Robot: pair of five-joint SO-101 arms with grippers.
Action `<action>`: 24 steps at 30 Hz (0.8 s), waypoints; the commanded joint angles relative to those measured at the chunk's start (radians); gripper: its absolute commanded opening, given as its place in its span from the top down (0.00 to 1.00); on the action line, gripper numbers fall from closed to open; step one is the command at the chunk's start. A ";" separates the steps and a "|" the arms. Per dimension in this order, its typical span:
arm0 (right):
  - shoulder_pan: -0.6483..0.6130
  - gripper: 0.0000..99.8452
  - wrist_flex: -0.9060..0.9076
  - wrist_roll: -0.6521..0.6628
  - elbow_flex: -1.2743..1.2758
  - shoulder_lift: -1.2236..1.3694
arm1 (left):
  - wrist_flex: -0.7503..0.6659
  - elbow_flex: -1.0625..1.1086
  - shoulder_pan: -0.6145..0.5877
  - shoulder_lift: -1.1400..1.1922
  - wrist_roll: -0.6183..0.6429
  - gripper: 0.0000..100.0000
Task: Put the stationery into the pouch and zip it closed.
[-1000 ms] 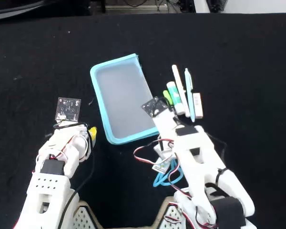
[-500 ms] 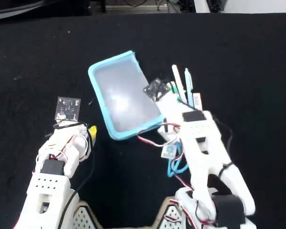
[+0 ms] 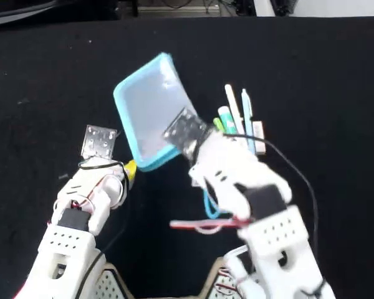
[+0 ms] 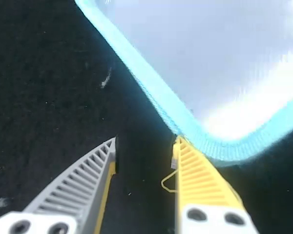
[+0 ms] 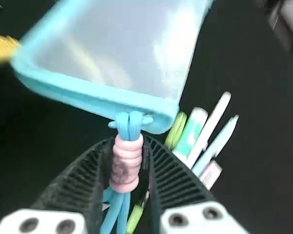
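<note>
Table [image 3: 324, 75]: black cloth top, matte, w/ a few pale lint specks [image 3: 22, 99] toward the robot's left. Approx mid-table hangs the pouch [image 3: 151, 106], frosted clear w/ light-blue edging, turned at an angle; it doesn't lie flat. A blue pull cord [image 5: 129, 122] w/ pink bead holds it up by its near corner. Just beside the pouch, on the robot's right, stationery lies in a tight, roughly parallel row: green-and-white marker [image 3: 225, 117], white pen [image 3: 234, 109], light-blue pen [image 3: 247, 115], and a small white block [image 3: 258, 132], maybe an eraser.
</note>
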 commanded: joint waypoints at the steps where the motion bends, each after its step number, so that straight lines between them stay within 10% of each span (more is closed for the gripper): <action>1: -0.091 0.99 0.006 0.009 -0.042 -0.117 | -0.009 -0.065 -0.018 -0.015 -0.003 0.81; 16: -0.160 0.99 -0.060 0.008 -0.012 -0.128 | 0.109 -0.199 -0.189 -0.015 -0.002 0.81; 24: -0.219 0.99 -0.170 0.002 0.008 -0.128 | 0.104 -0.140 -0.053 -0.015 -0.003 0.81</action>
